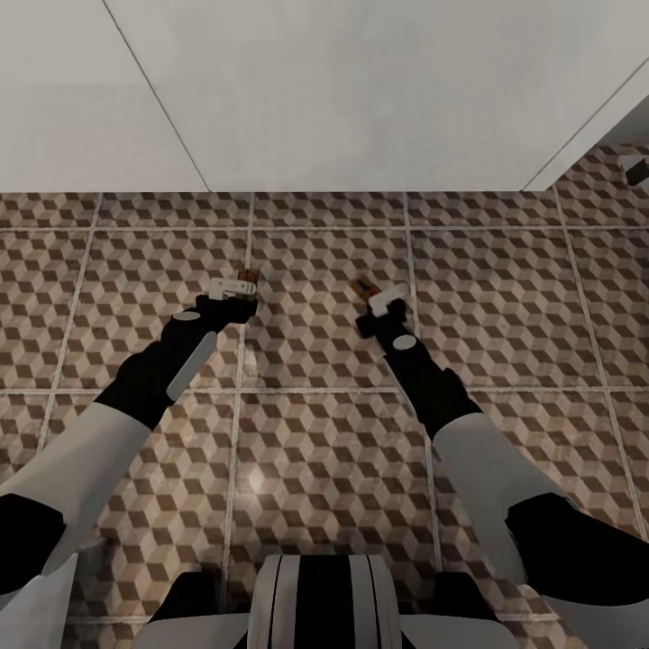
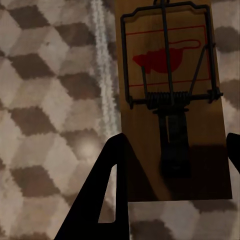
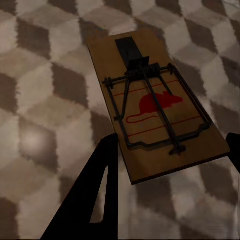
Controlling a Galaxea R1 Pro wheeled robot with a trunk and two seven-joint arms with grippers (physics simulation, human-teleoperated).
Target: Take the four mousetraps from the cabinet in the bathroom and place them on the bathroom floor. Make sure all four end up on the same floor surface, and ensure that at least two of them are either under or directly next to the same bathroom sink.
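1. Both arms reached forward and down over the bathroom floor (image 1: 315, 424), its tiles printed with brown, beige and white cubes and split by pale grout lines.
2. The left gripper (image 1: 236, 290) had a mousetrap (image 1: 248, 277) at its tip, a small brown board that showed just past the white fingers in the head view.
3. In the left wrist view that left-hand mousetrap (image 2: 172, 100) sat between the two dark fingers (image 2: 107, 195), its near end pinched by them and the far end, with the wire frame and red mouse print, pointing away from the hand. The fingers were closed on the board's edges.
4. A grout line ran on the tiles beside that board.
5. The right gripper (image 1: 386, 302) carried the other mousetrap (image 1: 363, 287), which stuck out from its tip toward the left arm's side.
6. In the right wrist view the right-hand mousetrap (image 3: 155, 110) lay tilted between the fingers (image 3: 102, 185), its near edge clamped between them, the dark trigger plate at the far end and the red mouse under the wire bar.
7. I could not tell whether either board touched the tiles or hung just above them.
8. A white cabinet front rose beyond the tiles ahead of both hands.
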